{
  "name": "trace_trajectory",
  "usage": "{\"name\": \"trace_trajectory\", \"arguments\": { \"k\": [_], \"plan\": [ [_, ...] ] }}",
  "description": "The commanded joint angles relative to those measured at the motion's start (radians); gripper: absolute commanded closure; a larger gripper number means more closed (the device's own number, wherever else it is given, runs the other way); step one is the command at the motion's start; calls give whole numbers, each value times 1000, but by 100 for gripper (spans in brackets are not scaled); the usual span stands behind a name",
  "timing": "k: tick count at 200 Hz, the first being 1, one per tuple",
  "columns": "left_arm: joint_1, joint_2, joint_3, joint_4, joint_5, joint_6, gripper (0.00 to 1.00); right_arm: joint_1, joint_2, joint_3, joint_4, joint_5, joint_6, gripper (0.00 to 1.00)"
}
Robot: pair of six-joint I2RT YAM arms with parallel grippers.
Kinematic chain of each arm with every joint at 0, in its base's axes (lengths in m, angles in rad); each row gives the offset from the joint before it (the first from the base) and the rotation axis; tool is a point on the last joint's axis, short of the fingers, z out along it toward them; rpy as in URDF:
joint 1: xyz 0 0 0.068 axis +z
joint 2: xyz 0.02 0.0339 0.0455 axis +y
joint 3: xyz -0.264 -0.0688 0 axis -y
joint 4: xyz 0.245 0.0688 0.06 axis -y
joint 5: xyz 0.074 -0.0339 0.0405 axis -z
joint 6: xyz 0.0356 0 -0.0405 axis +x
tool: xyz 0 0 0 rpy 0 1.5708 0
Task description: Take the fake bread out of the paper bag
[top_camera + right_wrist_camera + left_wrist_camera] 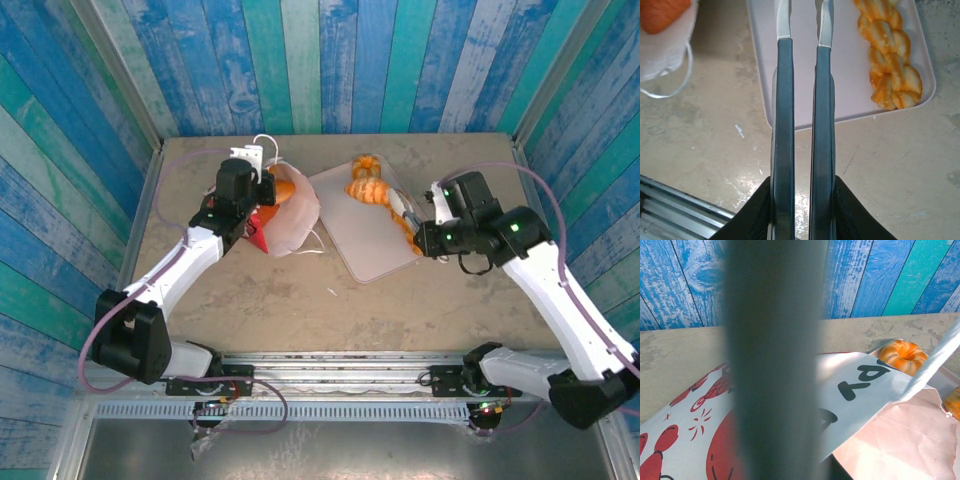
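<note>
Fake bread [283, 188] sits in the paper bag [295, 228] at 11 o'clock, rim pinched by my left end effector [262, 182]; mid-unloading, I'd open my right end effector [802, 20], closed empty over the tray [360, 255], and reach in.

My tabletop [300, 310] is a mottled beige slab. Toward its back left the paper bag [295, 225] lies on its side. Just right of it sits the flat pale-pink tray [365, 245], askew, touching the bag. A small white fleck [333, 292] lies nearer me.
</note>
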Motion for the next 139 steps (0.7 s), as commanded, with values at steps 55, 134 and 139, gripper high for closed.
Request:
{"name": "trace_trajectory", "arguments": {
  "k": [55,134,139],
  "plan": [
    [-1,-59,-2,15,-17,-22,92,-139,241,103,33,-108,-146,98],
    [-1,-49,10,13,-15,-23,92,-190,422,166,54,-150,-187,99],
    [-1,-50,13,13,-16,-22,92,-192,433,172,54,-150,-188,99]
  ]
}}
